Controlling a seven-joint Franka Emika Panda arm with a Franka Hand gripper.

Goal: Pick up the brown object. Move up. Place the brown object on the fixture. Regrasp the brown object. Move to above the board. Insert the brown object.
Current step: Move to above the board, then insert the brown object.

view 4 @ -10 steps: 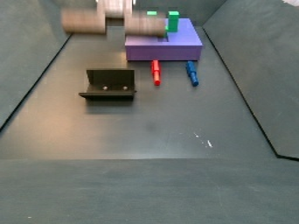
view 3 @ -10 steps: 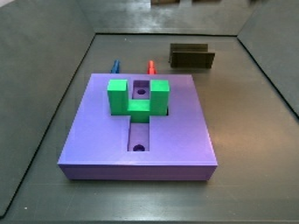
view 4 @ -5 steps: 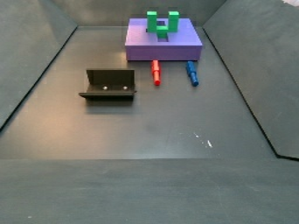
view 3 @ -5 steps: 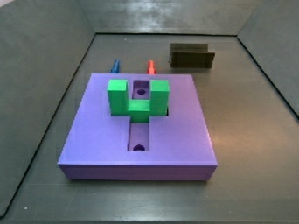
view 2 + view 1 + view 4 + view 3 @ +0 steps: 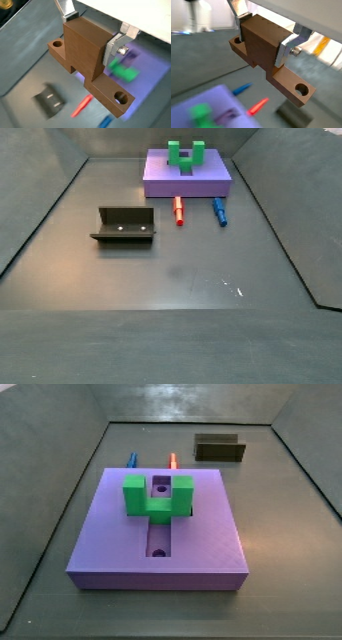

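While clamped between the silver fingers point(image 5: 117, 46) of the gripper point(image 5: 264, 36), brown object point(image 5: 261, 42) carried high above the purple board point(image 5: 160, 534), out of both side views.
Judged mid-task: held, possibly regrasped; fixture point(image 5: 124, 225) empty; insertion at green U-shaped block point(image 5: 158, 495) left.

Side views face opp. ends of board point(image 5: 160, 524); wrist views close on gripper point(image 5: 264, 37), looking down.

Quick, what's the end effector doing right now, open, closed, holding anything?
End effector: closed on the brown object, held high above the floor, out of both side views.
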